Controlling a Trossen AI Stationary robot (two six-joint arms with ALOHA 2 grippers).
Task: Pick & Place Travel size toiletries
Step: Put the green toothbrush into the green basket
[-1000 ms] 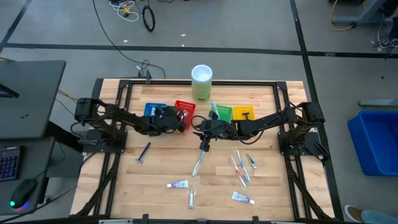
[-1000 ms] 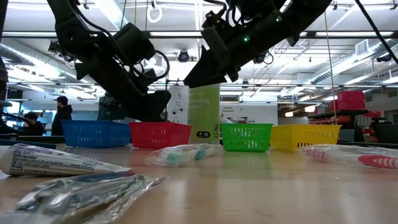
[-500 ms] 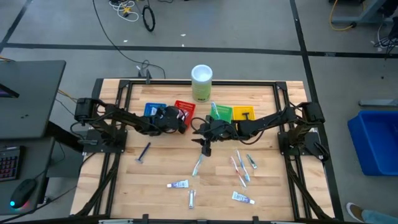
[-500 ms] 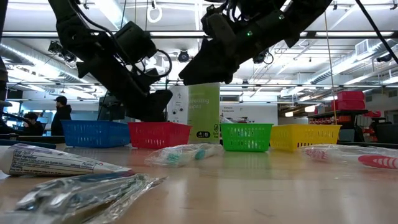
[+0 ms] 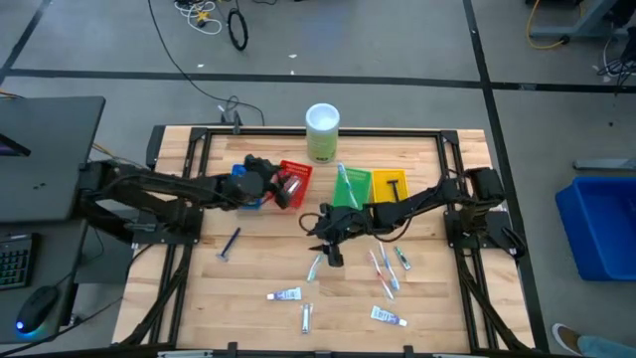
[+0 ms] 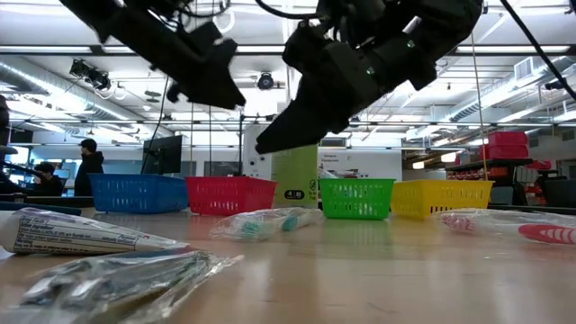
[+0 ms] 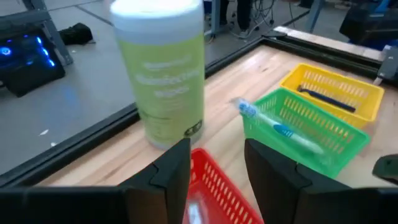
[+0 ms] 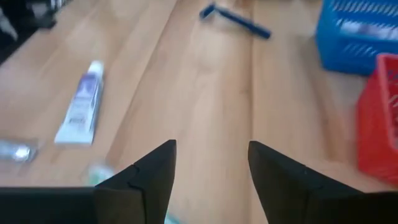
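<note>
Loose toiletries lie flat on the near half of the table: a wrapped toothbrush (image 5: 316, 265), more toothbrushes (image 5: 384, 270), white tubes (image 5: 286, 294) (image 5: 305, 317) (image 5: 388, 317) and a dark razor (image 5: 231, 242). My right gripper (image 5: 332, 254) (image 8: 211, 149) hangs open above the table beside the wrapped toothbrush, holding nothing. My left gripper (image 5: 288, 191) (image 7: 217, 146) is open in the air over the red tray (image 7: 214, 186). A toothbrush (image 7: 280, 127) lies in the green tray (image 7: 311, 134) and a razor (image 7: 329, 99) in the yellow tray (image 7: 348, 87).
The blue tray (image 5: 245, 177), red, green and yellow trays stand in a row at mid-table. The pale green cylinder (image 5: 322, 132) stands behind them at the far edge. A black frame borders the table. A tube (image 8: 81, 112) and the razor (image 8: 236, 18) lie ahead of my right gripper.
My right gripper has moved toward the table's near edge and come lower, toward the wrapped toothbrush. My left gripper has risen from just above the red tray to well above it. No toiletry has moved.
</note>
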